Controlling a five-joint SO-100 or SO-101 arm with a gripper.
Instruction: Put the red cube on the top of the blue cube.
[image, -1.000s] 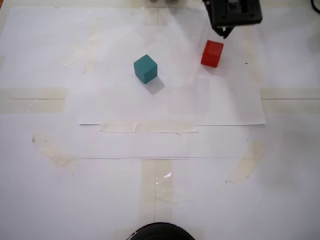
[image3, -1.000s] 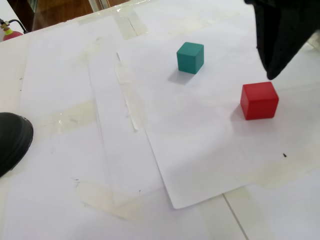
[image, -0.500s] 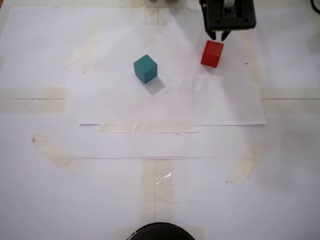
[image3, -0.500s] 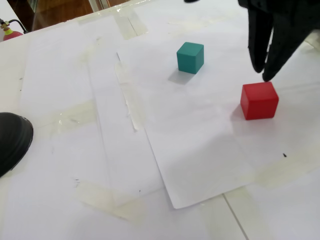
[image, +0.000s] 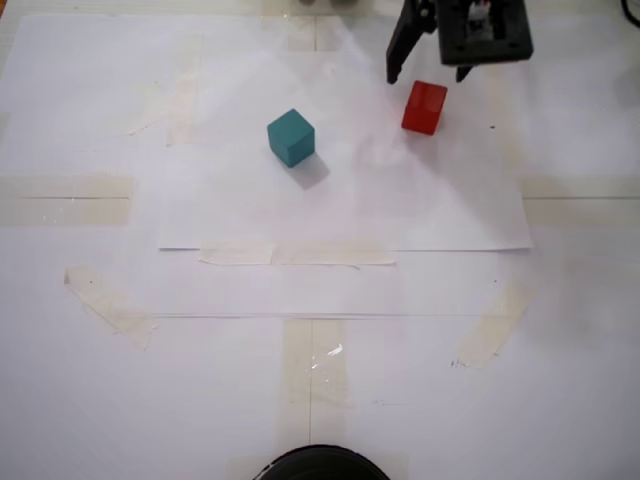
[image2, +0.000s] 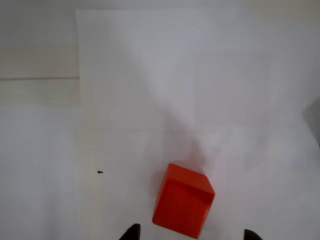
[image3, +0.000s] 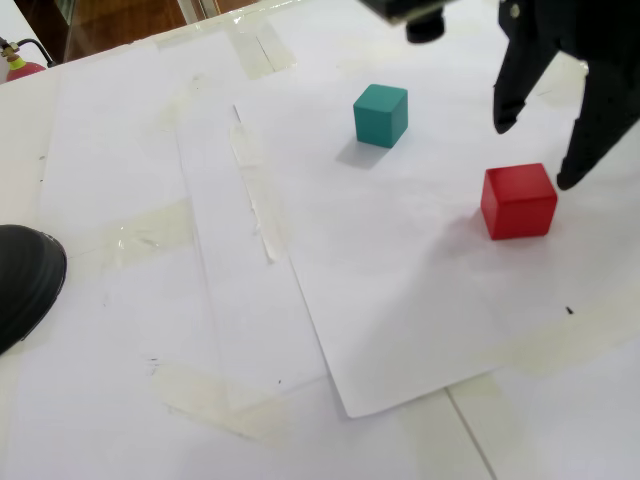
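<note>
Near the far edge of the top-down fixed view, the gripper (image: 429, 76) hangs with its fingers spread wide, one tip to the left of the red cube (image: 424, 107) and the other to its right. The cube sits on the white paper (image: 345, 200) just nearer than the line between the tips, not gripped. The blue cube (image: 291, 137) rests on the same sheet, well to the left and slightly nearer, with its shadow falling near-right.

At the bottom edge of the wrist view, two dark fingertips (image2: 131, 233) poke in, wide apart. The red cube (image2: 183, 200) lies between them, closer to the left tip and turned at a slight angle. Neither tip touches it. Only bare paper (image2: 200, 75) lies beyond.

On the right side of the angled fixed view, the gripper (image3: 538, 153) stands open above the red cube (image3: 518, 200), its two black fingers (image3: 520, 80) splayed to either side and ending above the cube's top face. The blue cube (image3: 381, 114) sits farther away to the left, well apart from the red one.
</note>
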